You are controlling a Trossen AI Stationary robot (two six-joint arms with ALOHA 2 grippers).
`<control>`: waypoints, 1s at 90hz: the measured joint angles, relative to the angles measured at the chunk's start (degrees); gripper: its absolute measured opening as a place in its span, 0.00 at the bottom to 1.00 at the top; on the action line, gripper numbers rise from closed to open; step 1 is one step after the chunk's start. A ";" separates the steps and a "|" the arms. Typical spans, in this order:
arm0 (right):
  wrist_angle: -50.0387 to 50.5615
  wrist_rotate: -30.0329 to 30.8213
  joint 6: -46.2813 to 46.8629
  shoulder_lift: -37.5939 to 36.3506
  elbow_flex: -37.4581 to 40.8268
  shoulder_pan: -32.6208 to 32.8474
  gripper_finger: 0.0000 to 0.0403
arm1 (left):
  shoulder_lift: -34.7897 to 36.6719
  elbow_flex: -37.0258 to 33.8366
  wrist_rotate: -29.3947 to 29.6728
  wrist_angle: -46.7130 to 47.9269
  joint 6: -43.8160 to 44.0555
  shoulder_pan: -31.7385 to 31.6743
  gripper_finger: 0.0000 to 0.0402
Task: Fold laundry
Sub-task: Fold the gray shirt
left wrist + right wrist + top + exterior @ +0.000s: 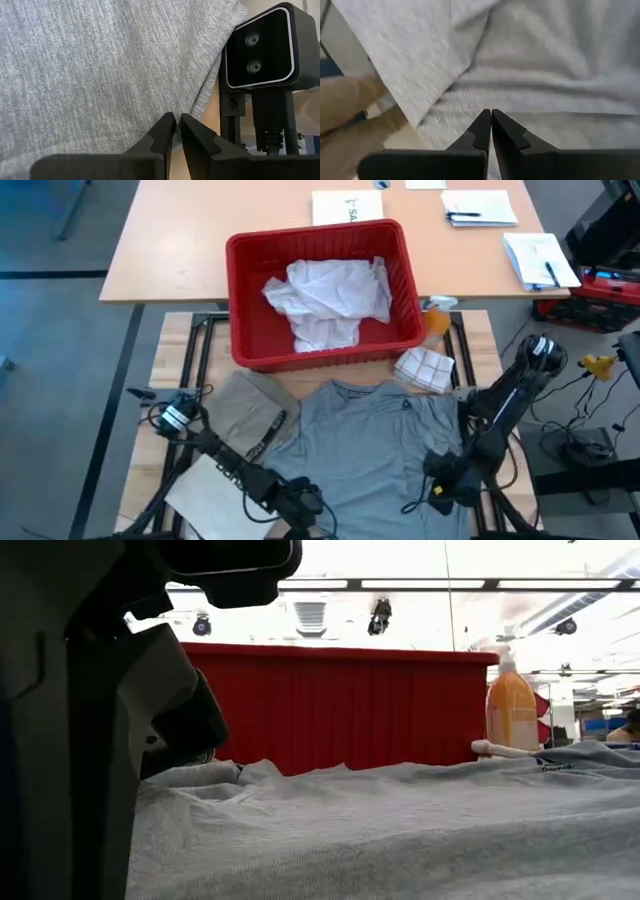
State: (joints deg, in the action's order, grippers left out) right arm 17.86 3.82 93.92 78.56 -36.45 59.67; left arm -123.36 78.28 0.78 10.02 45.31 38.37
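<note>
Spread flat across the near half of the table (180, 320): grey T-shirt (385, 440), collar toward the red basket (250, 280), hem toward the arms' bases. Beside it on the left, touching its sleeve: khaki-tan piece (250, 415), folded. Inside the basket, crumpled: white shirt (330, 295). Just off the basket's right corner: folded checked cloth (425, 368) and an orange bottle (512, 710).

At the T-shirt's near hem, left of centre: left gripper (176, 131), fingers drawn nearly together with only a thin slit between, tips over the grey knit close to its edge. Whether cloth is pinched there: cannot tell. Just past that edge in the left wrist view: a black camera housing (260, 47) on its stand.

At the T-shirt's near right side: right gripper (490, 127), fingers (481, 131) pressed together tip to tip, pointing at the rumpled grey fabric, where one layer lies over another. No fabric is caught between the tips.

Filling the left of the low view: part of a dark arm, grey cloth running across the foreground.
</note>
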 joint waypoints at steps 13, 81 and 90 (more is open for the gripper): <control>-5.32 -2.34 -2.04 3.70 -0.02 0.03 0.00 | 0.00 0.00 -0.07 0.00 -0.04 -0.07 0.06; 18.06 -8.15 10.16 -2.44 -2.30 4.57 0.00 | 0.17 -0.02 -0.63 0.55 -0.51 0.07 0.06; 6.87 2.40 5.04 -2.57 -3.10 4.33 0.00 | 0.30 -0.03 -0.77 0.65 -0.82 0.06 0.06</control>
State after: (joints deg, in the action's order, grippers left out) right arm 24.73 6.22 98.96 75.99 -39.55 64.00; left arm -123.06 78.25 0.01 10.67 44.49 38.43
